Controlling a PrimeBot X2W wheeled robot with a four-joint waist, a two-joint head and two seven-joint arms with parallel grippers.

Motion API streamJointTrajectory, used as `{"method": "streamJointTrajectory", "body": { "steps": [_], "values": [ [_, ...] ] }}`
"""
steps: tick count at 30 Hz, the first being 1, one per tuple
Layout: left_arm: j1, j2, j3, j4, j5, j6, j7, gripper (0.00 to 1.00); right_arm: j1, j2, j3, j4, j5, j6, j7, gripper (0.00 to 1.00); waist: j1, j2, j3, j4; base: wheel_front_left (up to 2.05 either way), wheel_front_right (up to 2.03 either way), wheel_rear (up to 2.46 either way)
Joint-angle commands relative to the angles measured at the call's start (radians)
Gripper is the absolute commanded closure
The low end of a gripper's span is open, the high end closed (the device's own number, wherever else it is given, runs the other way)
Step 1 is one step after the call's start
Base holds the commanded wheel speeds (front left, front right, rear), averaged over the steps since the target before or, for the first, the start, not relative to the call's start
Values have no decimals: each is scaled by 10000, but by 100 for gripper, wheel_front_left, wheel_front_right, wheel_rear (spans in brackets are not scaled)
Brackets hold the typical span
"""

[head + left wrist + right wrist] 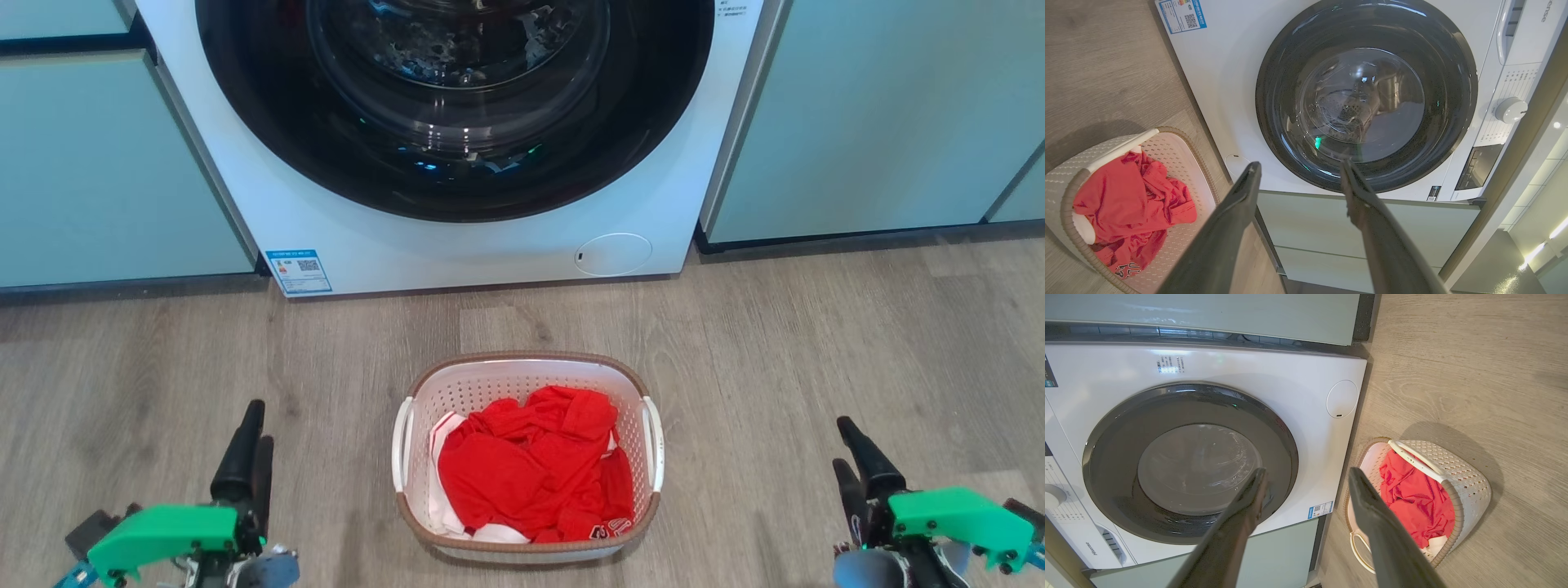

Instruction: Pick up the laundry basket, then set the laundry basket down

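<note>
Item: the laundry basket [522, 360], a small oval white perforated plastic basket with a brown woven-look rim. It stands upright on the floor, centred in front of the washing machine with a strip of bare floor between the two. Its white side handles [652, 443] sit at the left and right of the rim. Inside lies a crumpled heap of red clothes [531, 469], with some white fabric showing at the near left edge; the heap stays below the rim.

Left gripper [255, 429]: positioned to the basket's left, well apart from it, fingers pointing toward the machine. The left wrist view shows its two long dark fingers [1237, 212] spread, with nothing between them. No contact with the basket.

Right gripper [843, 445]: positioned to the basket's right, well apart from it. The right wrist view shows its fingers [1372, 514] likewise spread and empty. No contact with the basket.

Surroundings: grey-brown wood-look plank floor [816, 343]. White front-loading washing machine [490, 241] with a large round dark glass door [457, 98], closed. A blue label sticker [300, 271] sits at its lower left corner and a round white service flap [612, 253] at its lower right. Pale blue-green cabinet fronts [98, 163] flank the machine on both sides.
</note>
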Motion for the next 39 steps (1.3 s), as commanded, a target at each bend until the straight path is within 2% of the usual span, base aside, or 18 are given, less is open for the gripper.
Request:
{"method": "streamJointTrajectory", "body": {
  "steps": [1, 16, 39],
  "values": [
    [-474, 102, -8, -432, 166, 27, -69, 0, -497, -78, 76, -365, -173, 10, -101, 0, 0, 0, 1, 0, 0, 0, 0],
    [-536, 123, -605, -1100, 2998, 552, -543, 0, -532, -98, 443, -987, -2507, 15, -569, 0, 0, 0, 21, -9, 0, 0, 0],
    [-387, 224, -1187, -1660, 6713, 1268, -1195, 0, -473, -126, 1071, -1599, -5613, 23, -1212, 0, 0, 0, 62, -45, 0, 0, 0]
  ]
}}
